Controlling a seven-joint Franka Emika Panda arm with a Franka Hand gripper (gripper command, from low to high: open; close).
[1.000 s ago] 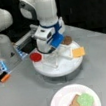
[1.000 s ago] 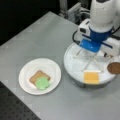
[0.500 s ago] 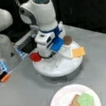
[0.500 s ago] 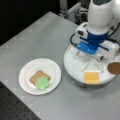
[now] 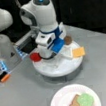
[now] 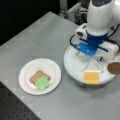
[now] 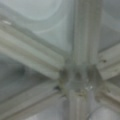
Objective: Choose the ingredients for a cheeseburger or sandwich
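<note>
The gripper (image 5: 47, 56) is lowered onto the round white divided tray (image 5: 58, 67) at frame centre; whether its jaws are open or closed cannot be determined. On the tray in a front view: one red tomato disc (image 5: 35, 57) at left, one brown patty (image 5: 68, 40) and one orange cheese square (image 5: 78, 51) at right. One white plate (image 6: 40, 75), lower left in a front view, carries one tan bread slice (image 6: 38, 76) with one green lettuce piece (image 6: 42, 83) on it. The wrist view shows only the tray's ribs (image 7: 75, 75).

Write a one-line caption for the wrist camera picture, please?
Close look down at the hub where the white divided tray's ridges meet; no ingredient or gripper shows.
</note>
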